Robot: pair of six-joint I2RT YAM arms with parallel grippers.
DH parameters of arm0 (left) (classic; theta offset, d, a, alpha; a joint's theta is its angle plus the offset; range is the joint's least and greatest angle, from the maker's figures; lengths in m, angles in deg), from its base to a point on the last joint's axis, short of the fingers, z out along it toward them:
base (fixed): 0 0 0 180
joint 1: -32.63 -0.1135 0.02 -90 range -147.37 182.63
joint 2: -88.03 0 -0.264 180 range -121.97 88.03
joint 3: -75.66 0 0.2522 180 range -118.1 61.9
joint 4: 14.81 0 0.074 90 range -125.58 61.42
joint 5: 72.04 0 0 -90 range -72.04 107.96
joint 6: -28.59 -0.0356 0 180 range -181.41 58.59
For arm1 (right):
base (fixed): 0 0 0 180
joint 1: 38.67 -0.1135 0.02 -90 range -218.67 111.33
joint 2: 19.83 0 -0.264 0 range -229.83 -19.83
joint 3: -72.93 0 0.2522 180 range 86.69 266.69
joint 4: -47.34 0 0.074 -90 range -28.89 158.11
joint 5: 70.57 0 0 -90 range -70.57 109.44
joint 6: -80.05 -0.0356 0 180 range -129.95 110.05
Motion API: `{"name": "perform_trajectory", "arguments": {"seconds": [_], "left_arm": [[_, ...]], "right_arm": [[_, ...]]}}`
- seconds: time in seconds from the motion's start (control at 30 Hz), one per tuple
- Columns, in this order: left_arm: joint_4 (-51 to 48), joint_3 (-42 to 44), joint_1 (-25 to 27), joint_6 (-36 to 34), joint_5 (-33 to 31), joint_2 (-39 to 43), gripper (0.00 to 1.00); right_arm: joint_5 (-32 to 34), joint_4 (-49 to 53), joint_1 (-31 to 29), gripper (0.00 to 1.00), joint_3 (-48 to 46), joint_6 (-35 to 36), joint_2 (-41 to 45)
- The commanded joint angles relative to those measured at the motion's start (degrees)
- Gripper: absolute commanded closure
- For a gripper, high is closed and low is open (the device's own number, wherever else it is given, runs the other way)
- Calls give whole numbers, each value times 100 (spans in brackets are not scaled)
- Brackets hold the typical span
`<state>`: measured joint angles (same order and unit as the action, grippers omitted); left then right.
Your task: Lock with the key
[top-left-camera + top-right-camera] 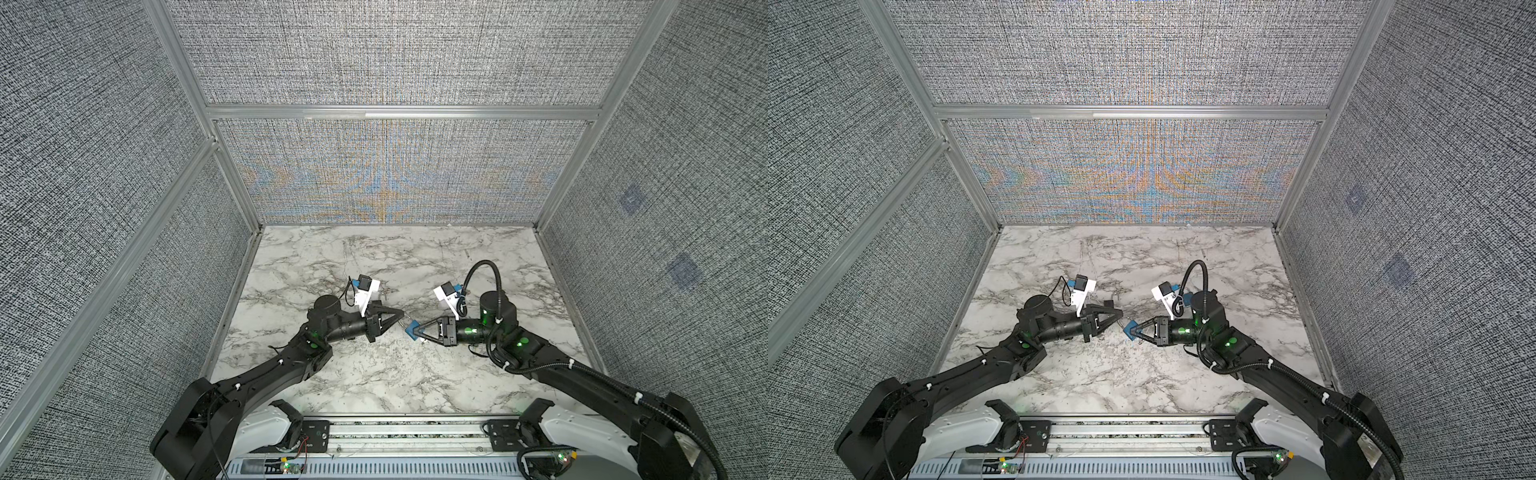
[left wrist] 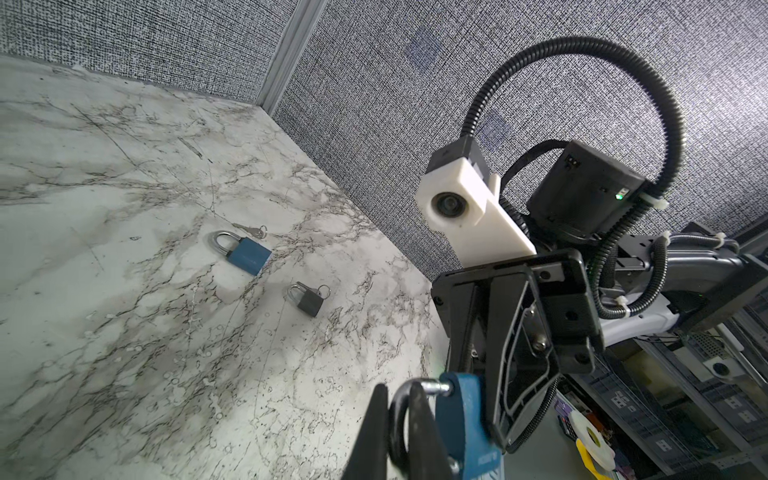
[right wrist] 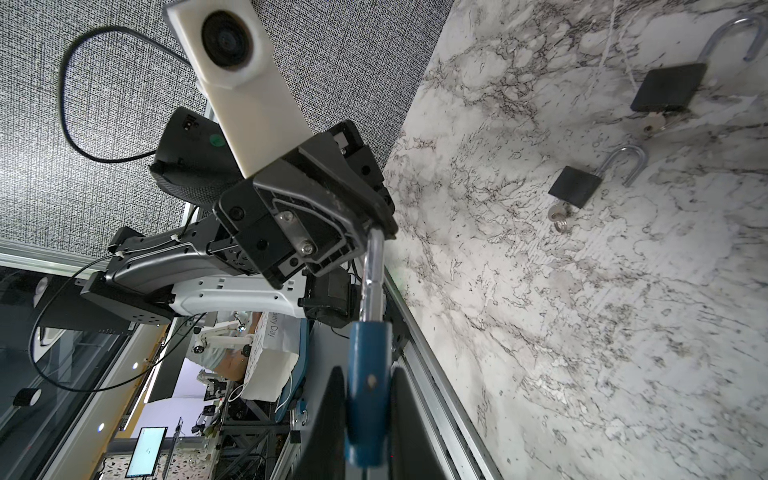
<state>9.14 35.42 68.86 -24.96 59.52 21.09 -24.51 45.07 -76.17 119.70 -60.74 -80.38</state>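
Blue padlock (image 3: 368, 374) body is being gripped by right jaws, shackle (image 3: 372, 270) by left jaws; shackle closure is being judged next.

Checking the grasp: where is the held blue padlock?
In both top views the blue padlock is over the table centre: body in the right hand, shackle in the left hand.

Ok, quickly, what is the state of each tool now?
Left tool: shut on padlock shackle.
Right tool: shut on blue padlock body.
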Motion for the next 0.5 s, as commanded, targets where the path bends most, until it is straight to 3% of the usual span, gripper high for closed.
{"name": "perform_trajectory", "arguments": {"seconds": [0.0,0.13,0.2,0.47], "left_arm": [[-666,11,-6,18,359,8,100],[-539,-80,-85,210,507,204,100],[-676,-161,-124,286,511,345,88],[-1164,-156,-186,136,77,993,73]], "right_arm": [[-116,-1485,-21,100,84,145,1],[-89,-1325,-28,100,70,257,-48],[-84,-1307,-23,100,52,269,-91],[-84,-1376,-17,100,22,270,-211]]}}
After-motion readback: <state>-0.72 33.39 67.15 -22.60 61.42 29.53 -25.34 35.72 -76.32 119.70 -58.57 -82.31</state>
